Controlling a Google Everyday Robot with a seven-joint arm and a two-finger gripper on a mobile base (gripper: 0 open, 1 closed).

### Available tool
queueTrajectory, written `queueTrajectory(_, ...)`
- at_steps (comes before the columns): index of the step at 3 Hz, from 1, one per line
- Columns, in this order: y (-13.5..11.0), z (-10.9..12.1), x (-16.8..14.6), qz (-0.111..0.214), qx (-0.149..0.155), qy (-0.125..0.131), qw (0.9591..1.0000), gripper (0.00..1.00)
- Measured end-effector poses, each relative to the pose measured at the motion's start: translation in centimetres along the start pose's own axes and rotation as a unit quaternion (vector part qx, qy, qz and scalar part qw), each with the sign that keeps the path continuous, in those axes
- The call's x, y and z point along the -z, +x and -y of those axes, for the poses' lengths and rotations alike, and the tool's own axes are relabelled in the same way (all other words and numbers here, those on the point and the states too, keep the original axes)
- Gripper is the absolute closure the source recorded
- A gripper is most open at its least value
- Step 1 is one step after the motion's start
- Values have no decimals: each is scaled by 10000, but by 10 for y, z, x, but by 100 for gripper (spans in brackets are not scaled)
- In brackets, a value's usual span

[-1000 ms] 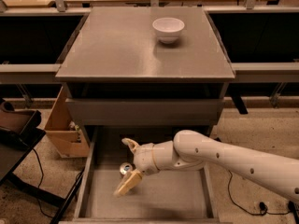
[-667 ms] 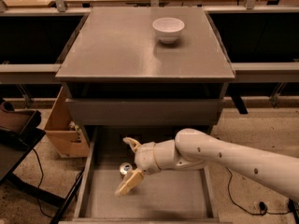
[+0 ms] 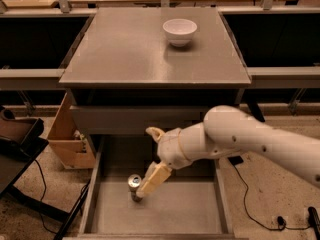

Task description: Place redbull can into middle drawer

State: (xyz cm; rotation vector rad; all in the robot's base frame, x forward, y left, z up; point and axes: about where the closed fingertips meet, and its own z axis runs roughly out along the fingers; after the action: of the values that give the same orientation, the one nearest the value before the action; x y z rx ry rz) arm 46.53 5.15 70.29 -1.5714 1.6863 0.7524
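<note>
The redbull can (image 3: 133, 183) stands upright on the floor of the pulled-out middle drawer (image 3: 172, 215), left of its centre, silver top showing. My gripper (image 3: 146, 162) is over the drawer just right of the can. Its jaws stand spread wide: one beige finger points up beside the drawer front above, and the lower finger (image 3: 154, 179) slants down with its tip next to the can. Nothing is held. My white arm reaches in from the right.
A white bowl (image 3: 179, 31) sits on the grey cabinet top (image 3: 120, 54). A closed drawer front (image 3: 115, 119) is above the open drawer. A cardboard box (image 3: 67, 140) and a dark object (image 3: 17, 136) stand at the left. Cables (image 3: 247, 204) lie on the floor.
My gripper has drawn up and to the right, away from the can. The can stays upright on the drawer floor.
</note>
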Motion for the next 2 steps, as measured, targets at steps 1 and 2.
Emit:
queueTrajectory(1,-22,9,58,-693,21,-4,9976,0)
queueTrajectory(2,-43,11,116,-1584,-96,-151,9872,0)
